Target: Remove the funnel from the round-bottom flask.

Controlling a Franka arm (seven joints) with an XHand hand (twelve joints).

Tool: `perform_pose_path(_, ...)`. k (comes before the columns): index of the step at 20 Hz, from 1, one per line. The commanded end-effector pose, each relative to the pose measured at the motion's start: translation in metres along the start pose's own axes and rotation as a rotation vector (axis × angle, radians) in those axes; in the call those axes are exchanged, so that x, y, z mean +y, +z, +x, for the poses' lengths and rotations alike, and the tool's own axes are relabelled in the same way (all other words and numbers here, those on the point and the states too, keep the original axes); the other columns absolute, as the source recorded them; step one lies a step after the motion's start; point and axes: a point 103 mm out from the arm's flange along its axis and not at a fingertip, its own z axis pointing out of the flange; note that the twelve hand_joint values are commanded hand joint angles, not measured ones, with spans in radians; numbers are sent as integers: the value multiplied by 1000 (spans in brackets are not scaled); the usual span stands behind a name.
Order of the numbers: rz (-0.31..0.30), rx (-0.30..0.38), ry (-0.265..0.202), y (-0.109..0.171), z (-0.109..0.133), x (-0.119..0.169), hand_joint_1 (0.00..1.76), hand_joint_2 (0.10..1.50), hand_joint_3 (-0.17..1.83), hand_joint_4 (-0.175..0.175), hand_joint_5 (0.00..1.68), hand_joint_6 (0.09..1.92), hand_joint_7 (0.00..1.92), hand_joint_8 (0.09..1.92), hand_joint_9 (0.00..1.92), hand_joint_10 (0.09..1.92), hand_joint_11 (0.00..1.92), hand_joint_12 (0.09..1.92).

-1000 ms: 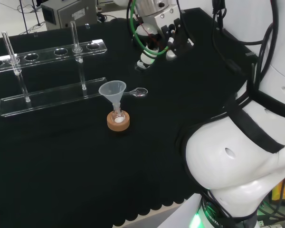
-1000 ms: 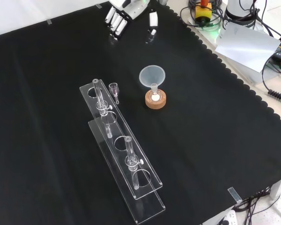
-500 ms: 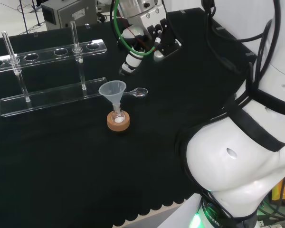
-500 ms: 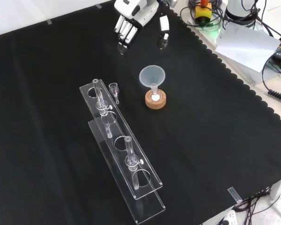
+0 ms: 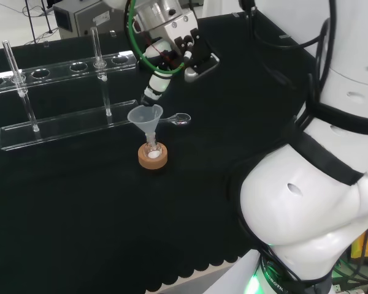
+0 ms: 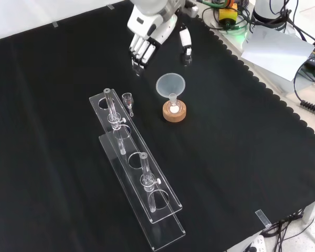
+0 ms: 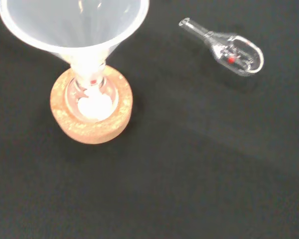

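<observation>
The hand (image 6: pixel 149 26) holds nothing (its fingers (image 6: pixel 140 51) are straight and spread). It hangs above the funnel (image 6: pixel 170 84), not touching it.

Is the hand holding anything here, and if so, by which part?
Nothing is held. The hand hangs open above the cloth, apart from the funnel.

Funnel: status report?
Robot hand open, above the cloth, short of funnel. Funnel seated in flask on cork ring. Small glass piece lies beside it.

Evenly lit from above, bright. Matte cloth (image 6: pixel 52 105) without glare. Soft, faint shadows. Small highlights on rack (image 6: pixel 139 178) and funnel (image 7: pixel 72 22). Wrist view slightly soft at close range.
</observation>
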Motion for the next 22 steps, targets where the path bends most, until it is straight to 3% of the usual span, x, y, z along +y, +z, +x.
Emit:
perform_pose_path(1,105,-23,-44,10,24,21,479,644,322,-16,55,87,0,514,136,770,244,1481)
perform_pose_path(22,122,-76,-63,28,36,23,443,645,279,-18,66,87,0,525,160,795,226,1497)
